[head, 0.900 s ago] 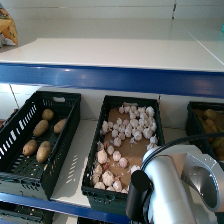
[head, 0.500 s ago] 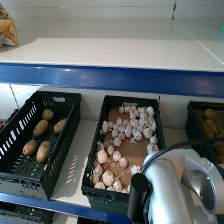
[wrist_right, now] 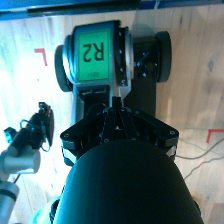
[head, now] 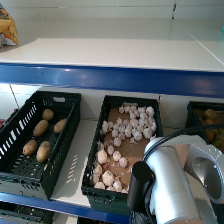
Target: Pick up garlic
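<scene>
A: Head view, left to right: what sits on the shelf?

B: A black crate of potatoes (head: 41, 137), then the middle crate (head: 96, 178) holding the garlic (head: 129, 128), with the right arm (head: 167, 182) low in front beside it.

A: And the gripper?

B: Cannot tell; the wrist view shows a green R2 label (wrist_right: 93, 52) over wood floor (wrist_right: 30, 75).

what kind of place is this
Probably a shop's produce section or a mock-up of one: a blue-edged shelf over black crates, one of garlic, one of potatoes, with a wooden floor below.
</scene>
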`<control>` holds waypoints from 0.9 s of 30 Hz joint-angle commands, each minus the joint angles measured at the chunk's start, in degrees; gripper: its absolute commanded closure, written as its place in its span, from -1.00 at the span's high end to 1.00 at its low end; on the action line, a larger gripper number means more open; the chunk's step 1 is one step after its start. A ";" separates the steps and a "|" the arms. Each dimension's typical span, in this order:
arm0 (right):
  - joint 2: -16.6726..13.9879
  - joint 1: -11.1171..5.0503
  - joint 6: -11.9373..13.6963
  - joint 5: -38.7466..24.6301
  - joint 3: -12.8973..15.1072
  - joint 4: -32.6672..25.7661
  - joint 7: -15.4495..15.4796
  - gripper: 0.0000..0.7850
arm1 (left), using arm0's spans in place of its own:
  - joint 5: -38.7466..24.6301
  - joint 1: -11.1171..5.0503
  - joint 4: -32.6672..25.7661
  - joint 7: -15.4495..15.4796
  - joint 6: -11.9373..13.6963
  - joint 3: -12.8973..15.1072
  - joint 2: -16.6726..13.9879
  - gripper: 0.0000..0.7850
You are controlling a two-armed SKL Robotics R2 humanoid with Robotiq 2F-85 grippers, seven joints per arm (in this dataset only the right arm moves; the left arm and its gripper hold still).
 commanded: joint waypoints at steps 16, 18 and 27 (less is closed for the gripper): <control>0.25 -1.01 0.17 9.84 -3.97 -0.21 -0.75 -1.00 | 0.00 0.00 0.00 0.00 0.00 0.00 0.00 -1.00; 0.25 -1.08 0.31 10.86 -4.04 -0.21 -0.79 -1.00 | 0.00 0.00 0.00 0.00 0.00 0.00 0.00 -1.00; 0.72 -1.01 2.55 15.44 -4.11 -0.21 -0.62 -1.00 | 0.00 0.00 0.00 0.00 0.00 0.00 0.00 -1.00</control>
